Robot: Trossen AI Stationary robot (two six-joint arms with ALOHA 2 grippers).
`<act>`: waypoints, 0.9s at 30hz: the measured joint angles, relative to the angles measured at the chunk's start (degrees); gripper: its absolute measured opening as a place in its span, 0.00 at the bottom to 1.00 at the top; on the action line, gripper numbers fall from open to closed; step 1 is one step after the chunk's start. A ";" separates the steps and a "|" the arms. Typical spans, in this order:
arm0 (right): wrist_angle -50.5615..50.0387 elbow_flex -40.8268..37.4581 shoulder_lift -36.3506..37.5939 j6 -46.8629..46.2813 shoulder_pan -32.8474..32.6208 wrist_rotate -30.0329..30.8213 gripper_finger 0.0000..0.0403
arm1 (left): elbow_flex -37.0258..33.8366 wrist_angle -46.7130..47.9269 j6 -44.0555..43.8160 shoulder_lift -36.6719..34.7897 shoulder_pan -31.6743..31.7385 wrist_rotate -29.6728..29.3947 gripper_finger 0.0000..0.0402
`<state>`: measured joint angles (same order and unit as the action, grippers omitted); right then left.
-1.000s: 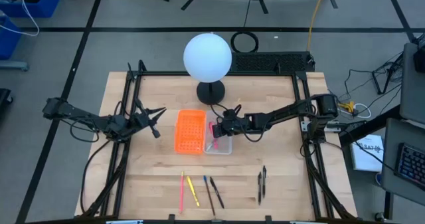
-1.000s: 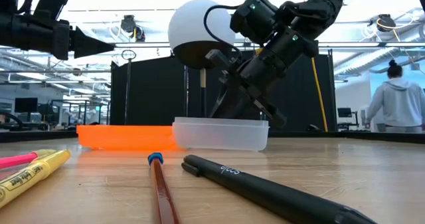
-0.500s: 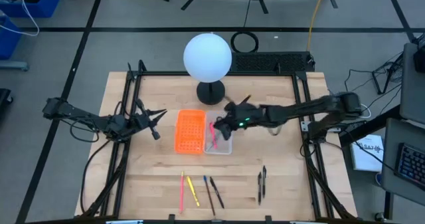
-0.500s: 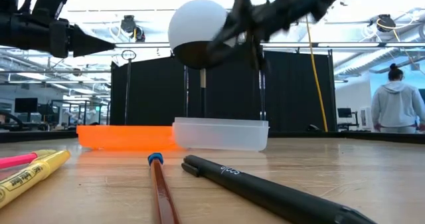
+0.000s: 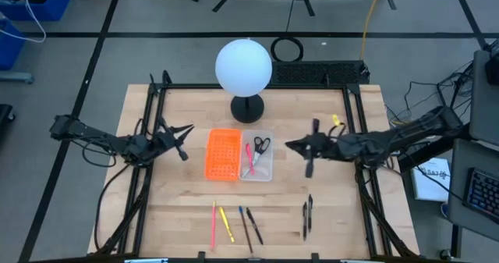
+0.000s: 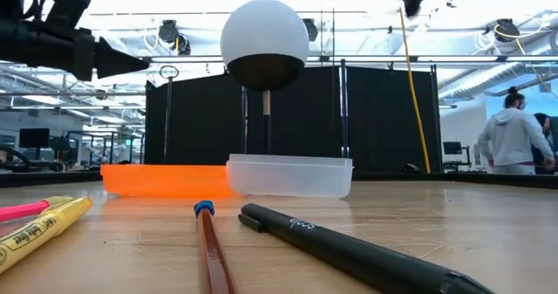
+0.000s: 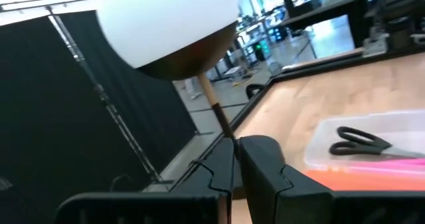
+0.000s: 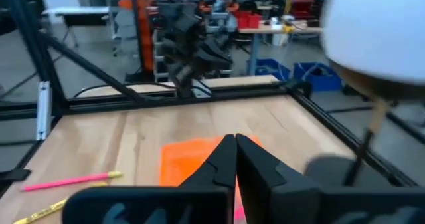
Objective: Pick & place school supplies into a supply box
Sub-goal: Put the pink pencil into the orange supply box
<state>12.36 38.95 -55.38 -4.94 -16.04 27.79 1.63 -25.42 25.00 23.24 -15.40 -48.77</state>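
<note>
The clear supply box [image 5: 257, 157] lies mid-table beside an orange perforated tray [image 5: 223, 154]. Black-handled scissors [image 5: 262, 144] and a pink pen [image 5: 250, 157] lie inside the box; the left wrist view shows the scissors [image 7: 362, 141] flat on its floor. More pens and pencils rest on the wood near the front edge: pink [image 5: 213, 220], yellow [image 5: 226, 225], a pencil [image 5: 244, 226] and dark ones [image 5: 307, 214]. My right gripper [image 5: 289, 144] hovers shut and empty, to the right of the box. My left gripper [image 5: 185, 131] waits shut, left of the orange tray.
A white globe lamp [image 5: 244, 66] on a black base [image 5: 247, 108] stands just behind the box. A black frame [image 5: 352, 107] borders the tabletop. Bare wood lies between the trays and the row of pens. A person [image 6: 510, 141] stands far off in the room.
My right gripper has risen out of the supply box and drawn back toward the table's right edge, shutting on the way. The scissors, uncovered now, lie in the box beside the pink pen.
</note>
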 joint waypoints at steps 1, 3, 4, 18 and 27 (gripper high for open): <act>-0.11 -2.17 2.21 -1.33 0.20 0.47 0.00 | 0.00 -0.25 -0.11 -0.01 0.00 -0.37 0.09; -0.31 -6.96 6.97 -3.25 0.96 0.70 0.00 | 0.00 -0.40 -0.65 -0.02 0.00 -0.29 0.09; 0.05 -9.58 9.30 -3.67 1.31 0.74 0.00 | 0.00 -0.41 -0.76 -0.02 0.00 0.04 0.09; 29.55 -36.26 17.59 -2.39 3.01 4.15 0.00 | 0.00 0.21 -2.27 0.00 0.00 2.69 0.09; 32.38 -36.71 17.74 2.10 2.94 -1.23 0.00 | -0.02 8.61 -26.17 0.16 0.00 5.68 0.09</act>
<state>44.74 2.24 -37.65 -2.84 -13.10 26.56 1.61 -16.81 -1.17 23.41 -15.40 -43.09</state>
